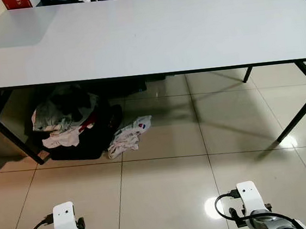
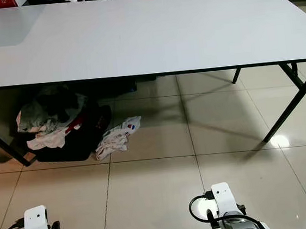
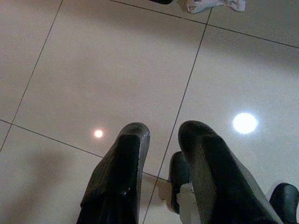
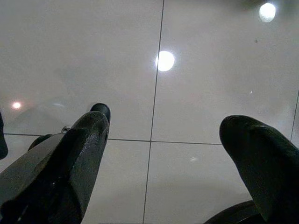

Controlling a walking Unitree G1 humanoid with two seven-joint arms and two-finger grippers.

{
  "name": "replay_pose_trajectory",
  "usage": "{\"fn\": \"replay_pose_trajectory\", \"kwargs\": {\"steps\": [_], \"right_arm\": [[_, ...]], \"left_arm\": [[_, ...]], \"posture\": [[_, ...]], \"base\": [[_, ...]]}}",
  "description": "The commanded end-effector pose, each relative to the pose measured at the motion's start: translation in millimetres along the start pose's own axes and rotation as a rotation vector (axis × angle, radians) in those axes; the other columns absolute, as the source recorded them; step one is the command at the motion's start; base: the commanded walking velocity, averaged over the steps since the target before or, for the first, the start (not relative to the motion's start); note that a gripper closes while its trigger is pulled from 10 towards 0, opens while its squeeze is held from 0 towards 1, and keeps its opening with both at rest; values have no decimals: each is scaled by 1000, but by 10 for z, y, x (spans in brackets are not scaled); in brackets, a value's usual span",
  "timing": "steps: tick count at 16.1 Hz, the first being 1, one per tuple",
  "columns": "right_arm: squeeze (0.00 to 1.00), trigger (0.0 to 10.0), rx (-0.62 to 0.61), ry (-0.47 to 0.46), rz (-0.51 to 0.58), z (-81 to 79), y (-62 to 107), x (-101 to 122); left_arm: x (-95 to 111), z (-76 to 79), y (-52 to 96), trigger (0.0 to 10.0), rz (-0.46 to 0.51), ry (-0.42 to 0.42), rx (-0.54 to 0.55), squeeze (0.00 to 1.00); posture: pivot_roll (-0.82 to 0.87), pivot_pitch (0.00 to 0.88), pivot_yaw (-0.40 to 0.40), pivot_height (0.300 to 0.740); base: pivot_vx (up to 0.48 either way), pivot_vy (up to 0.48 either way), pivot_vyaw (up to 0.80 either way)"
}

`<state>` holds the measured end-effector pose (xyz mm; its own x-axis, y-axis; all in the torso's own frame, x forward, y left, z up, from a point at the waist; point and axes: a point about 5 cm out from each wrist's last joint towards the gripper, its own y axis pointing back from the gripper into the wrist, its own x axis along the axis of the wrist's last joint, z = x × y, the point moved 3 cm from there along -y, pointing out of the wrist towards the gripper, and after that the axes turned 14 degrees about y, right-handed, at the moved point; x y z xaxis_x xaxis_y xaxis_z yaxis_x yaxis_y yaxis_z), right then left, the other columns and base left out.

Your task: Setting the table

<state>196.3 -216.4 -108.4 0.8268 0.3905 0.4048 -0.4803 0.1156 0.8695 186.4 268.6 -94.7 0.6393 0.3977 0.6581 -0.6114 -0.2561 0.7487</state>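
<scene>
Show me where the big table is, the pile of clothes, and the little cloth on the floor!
table (image 1: pixel 150 35): left eye view, middle of its bare top.
pile of clothes (image 1: pixel 60 121): left eye view, its middle.
little cloth (image 1: pixel 128 137): left eye view, its middle.

Dark bag (image 1: pixel 85 143) heaped with clothes (image 1: pixel 60 121) under table's left end; crumpled white garment (image 1: pixel 128 137) beside it (on tiled floor (image 1: pixel 167 195))

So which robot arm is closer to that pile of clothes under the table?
Left. The left end effector hangs over the floor on the pile of clothes' side; the right end effector hangs farther off, toward the table's other end.
</scene>
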Motion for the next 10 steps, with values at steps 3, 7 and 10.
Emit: {"fn": "replay_pose_trajectory", "kwargs": {"steps": [3, 7, 10], "right_arm": [[0, 10000, 3, 2, -3, 1, -2, 15], [0, 10000, 6, -2, -3, -15, -2, 11], [0, 10000, 8, -3, -4, -23, -2, 9]], "left_arm": [[84, -12, -12, 0, 25, 4, 3, 0], [93, -1, -17, 10000, 24, 26, 1, 1000], [94, 1, -17, 10000, 24, 28, 1, 1000]], "posture": [[-99, 65, -2, 740], [-99, 65, 1, 740], [-98, 65, 1, 740]], "base": [[0, 0, 0], [0, 0, 0], [0, 0, 0]]}}
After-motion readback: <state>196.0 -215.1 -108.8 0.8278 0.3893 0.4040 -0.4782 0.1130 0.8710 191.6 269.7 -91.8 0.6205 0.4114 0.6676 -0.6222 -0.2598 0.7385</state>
